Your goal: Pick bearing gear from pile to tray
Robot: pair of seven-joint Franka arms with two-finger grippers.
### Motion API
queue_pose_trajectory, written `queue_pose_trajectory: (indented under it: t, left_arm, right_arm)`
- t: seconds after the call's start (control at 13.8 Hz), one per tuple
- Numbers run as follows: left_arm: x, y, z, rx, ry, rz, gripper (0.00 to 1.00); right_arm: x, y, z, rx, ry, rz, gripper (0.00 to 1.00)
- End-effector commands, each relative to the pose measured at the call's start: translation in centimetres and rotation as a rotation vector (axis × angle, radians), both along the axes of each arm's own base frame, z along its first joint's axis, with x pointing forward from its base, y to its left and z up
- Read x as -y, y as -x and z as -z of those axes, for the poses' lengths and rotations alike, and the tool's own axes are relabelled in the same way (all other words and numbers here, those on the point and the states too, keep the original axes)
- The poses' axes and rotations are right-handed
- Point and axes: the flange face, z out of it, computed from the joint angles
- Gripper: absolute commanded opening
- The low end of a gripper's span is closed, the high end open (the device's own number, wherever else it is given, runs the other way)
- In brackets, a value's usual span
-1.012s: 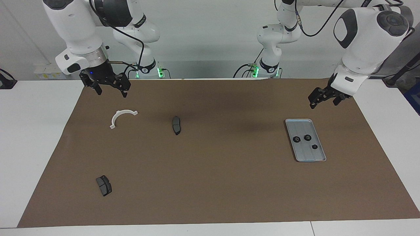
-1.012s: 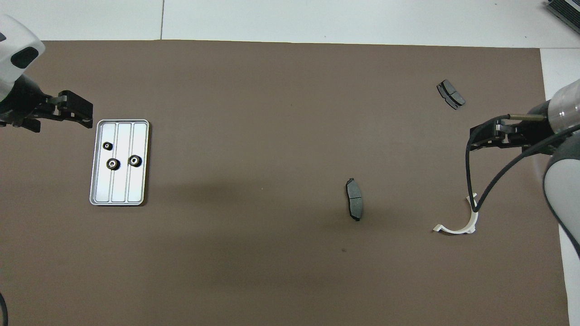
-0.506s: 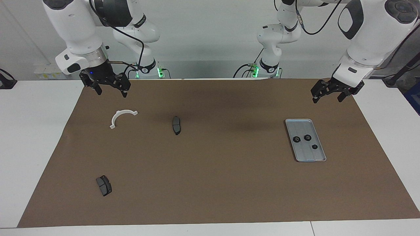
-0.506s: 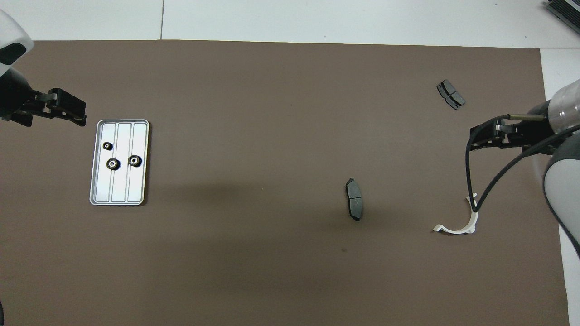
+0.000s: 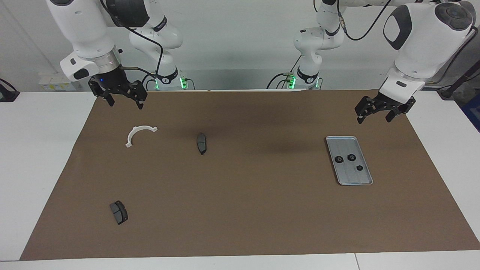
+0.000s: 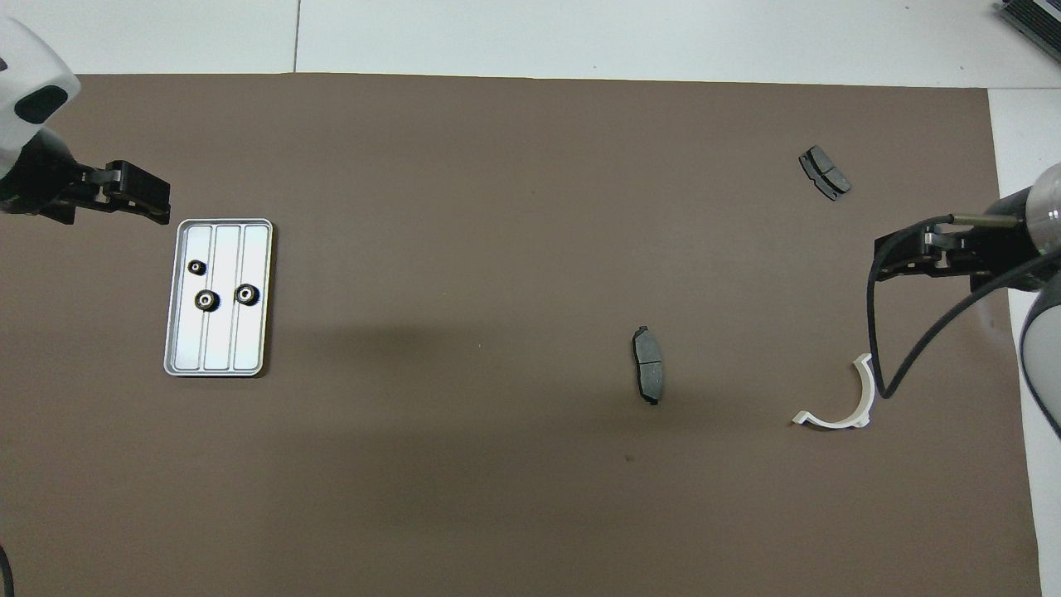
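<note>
The silver ribbed tray (image 5: 356, 178) (image 6: 217, 348) lies on the brown mat toward the left arm's end. Three black bearing gears rest in it (image 5: 339, 159) (image 5: 351, 157) (image 5: 359, 168) (image 6: 196, 266) (image 6: 206, 300) (image 6: 247, 293). What is left of the pile is a white half-ring (image 5: 135, 130) (image 6: 868, 390) and two dark grey pads (image 5: 201, 143) (image 5: 119, 212) (image 6: 648, 364) (image 6: 824, 172). My left gripper (image 5: 373, 119) (image 6: 112, 215) hangs open and empty over the mat beside the tray. My right gripper (image 5: 126, 105) (image 6: 932, 278) hangs open and empty over the mat near the half-ring.
The brown mat (image 5: 255, 210) covers most of the white table (image 5: 37, 150). A black cable (image 6: 879, 365) loops down from the right wrist over the half-ring. Both arm bases stand at the table's edge on the robots' side.
The left gripper rose very slightly by the tray's corner and turned a little. The right gripper drifted a little up and toward the right arm's end. The parts have not moved.
</note>
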Motion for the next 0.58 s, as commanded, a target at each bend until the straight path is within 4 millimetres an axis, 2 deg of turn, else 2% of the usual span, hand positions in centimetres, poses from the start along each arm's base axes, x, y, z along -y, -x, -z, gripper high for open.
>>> queue_pose_trajectory:
  t: [0.0, 0.36, 0.51]
  left_arm:
    - [0.3, 2.0, 0.7, 0.005, -0.018, 0.037, 1.00]
    - [0.4, 2.7, 0.8, -0.004, -0.017, 0.071, 1.00]
    - [0.5, 3.2, 0.7, -0.009, 0.046, 0.060, 1.00]
  right_arm:
    - [0.9, 1.3, 0.8, -0.002, 0.014, -0.001, 1.00]
    - [1.3, 1.0, 0.7, 0.017, 0.015, 0.006, 1.00]
    - [1.3, 0.9, 0.6, 0.029, 0.014, 0.004, 1.00]
